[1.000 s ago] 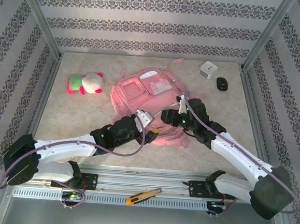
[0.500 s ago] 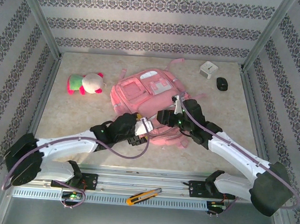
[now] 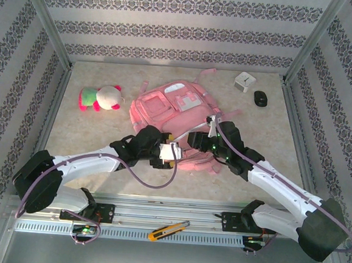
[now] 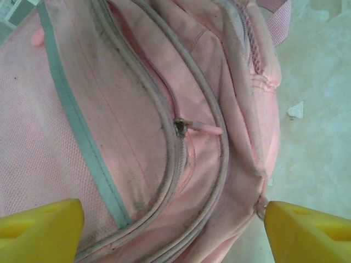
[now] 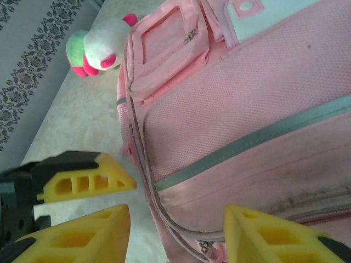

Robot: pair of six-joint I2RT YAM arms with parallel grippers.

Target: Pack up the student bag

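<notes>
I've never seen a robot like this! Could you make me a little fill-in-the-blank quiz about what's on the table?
The student bag is ____ in colour.
In the overhead view, the plush toy lies on the bag's ____ side.
The left gripper is ____ (open/shut) above the zipper pull.
Missing words: pink; left; open.

The student bag is matt, scuffed pink cloth.

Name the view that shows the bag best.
Top external: the bag lies almost whole, near end under the arms. Left wrist gives a close-up of its zips; right wrist, its front panel and a pocket.
</notes>
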